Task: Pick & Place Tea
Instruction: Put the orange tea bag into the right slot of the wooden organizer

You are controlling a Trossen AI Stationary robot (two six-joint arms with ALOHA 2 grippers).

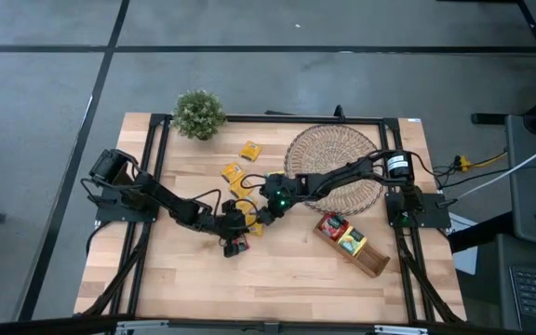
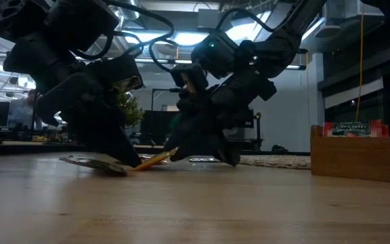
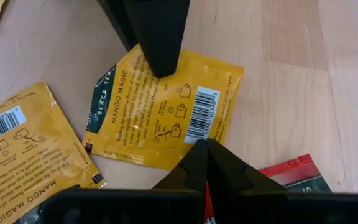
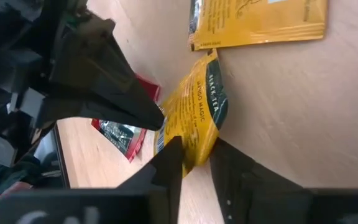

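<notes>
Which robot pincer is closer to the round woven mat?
The right pincer. It sits just off the woven mat, closing on a yellow tea sachet. The left pincer, shut, is farther out among the tea sachets.

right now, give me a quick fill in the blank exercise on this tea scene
1. The right gripper pinches a sachet whose wrapper is ____.
2. The left gripper has its fingers ____, pressing on that sachet's edge.
3. The wooden tray lies on the ____ arm's side of the table.
4. Beside the round mat, at the table's far corner, stands a small potted ____.

Missing words: yellow; shut; right; plant
</notes>
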